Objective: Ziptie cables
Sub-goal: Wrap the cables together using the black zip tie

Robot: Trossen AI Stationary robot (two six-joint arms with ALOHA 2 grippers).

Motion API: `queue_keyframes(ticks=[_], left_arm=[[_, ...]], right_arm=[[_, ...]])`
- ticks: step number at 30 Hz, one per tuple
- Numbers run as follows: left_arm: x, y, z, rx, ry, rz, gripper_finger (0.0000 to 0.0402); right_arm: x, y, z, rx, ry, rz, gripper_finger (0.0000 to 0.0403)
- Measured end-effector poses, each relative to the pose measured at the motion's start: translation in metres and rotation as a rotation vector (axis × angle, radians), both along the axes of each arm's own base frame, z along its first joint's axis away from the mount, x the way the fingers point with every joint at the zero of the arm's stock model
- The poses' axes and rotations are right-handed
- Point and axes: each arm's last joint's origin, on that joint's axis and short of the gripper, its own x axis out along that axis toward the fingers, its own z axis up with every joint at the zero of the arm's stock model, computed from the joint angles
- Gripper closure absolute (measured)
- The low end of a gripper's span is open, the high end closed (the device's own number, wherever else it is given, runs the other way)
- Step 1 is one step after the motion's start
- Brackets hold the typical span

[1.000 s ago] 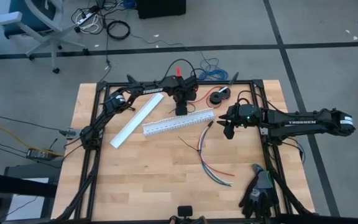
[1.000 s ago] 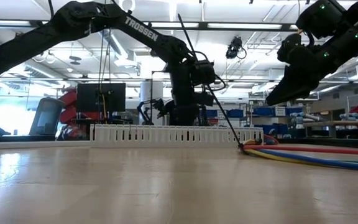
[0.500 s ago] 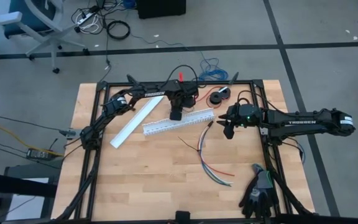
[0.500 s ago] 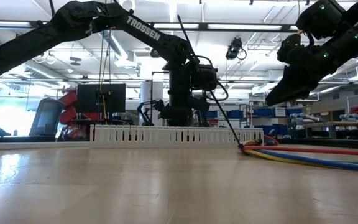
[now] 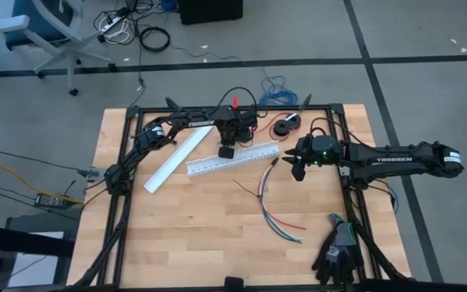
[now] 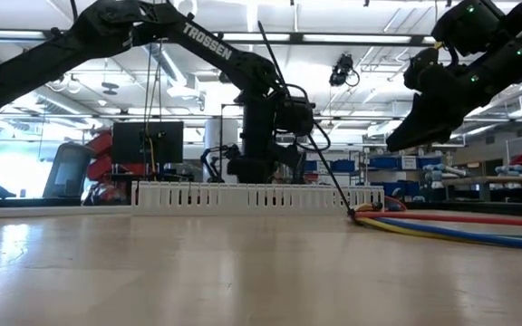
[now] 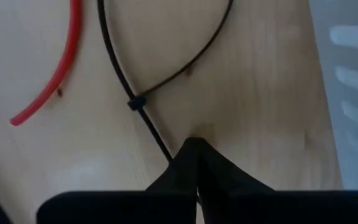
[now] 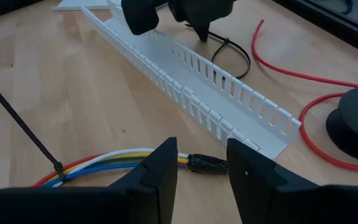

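cables [image 8: 114, 163]: light, floppy, take at black sleeve | left gripper [image 7: 194, 163]: clamped on ziptie [image 7: 143, 93] tail | right gripper [image 8: 201, 163]: parted, empty, above sleeve

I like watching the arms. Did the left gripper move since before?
Yes. The left gripper slid toward the table's left side along the slotted white cable duct, and is now shut on a looped black zip tie.

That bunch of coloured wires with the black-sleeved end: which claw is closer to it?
The right claw: it hangs open just above the black-sleeved end of the coloured wire bunch. The left claw is shut on a looped black zip tie, beyond the slotted white plastic duct.
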Motion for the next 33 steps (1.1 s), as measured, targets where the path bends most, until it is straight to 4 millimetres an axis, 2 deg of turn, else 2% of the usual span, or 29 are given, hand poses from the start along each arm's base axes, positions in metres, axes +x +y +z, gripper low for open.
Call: queue_keyframes(ticks=[7,10,15,19,24,29,33], left_arm=[[0.000,0.002,0.008,-0.017,-0.028,0.075,0.0399],[0.000,0.004,0.015,-0.086,-0.086,0.120,0.0400],[-0.003,0.010,0.037,-0.101,-0.183,0.200,0.0400],[-0.007,0.015,0.066,-0.101,-0.312,0.275,0.0401],[-0.016,0.014,0.096,-0.118,-0.455,0.343,0.0401],[-0.030,0.005,0.104,-0.105,-0.598,0.389,0.0401],[-0.053,-0.007,0.100,-0.085,-0.708,0.425,0.0401]], right_arm=[[0.000,0.000,0.000,0.008,-0.003,-0.005,0.0277],[0.000,0.000,0.001,0.011,-0.013,-0.008,0.0277],[0.002,-0.001,0.003,0.033,-0.050,-0.026,0.0280],[0.006,-0.003,0.003,0.044,-0.080,-0.053,0.0287],[0.017,-0.013,-0.001,0.046,-0.109,-0.080,0.0292],[0.031,-0.028,0.002,0.063,-0.103,-0.080,0.0293],[0.044,-0.040,0.011,0.036,-0.092,-0.053,0.0293]])
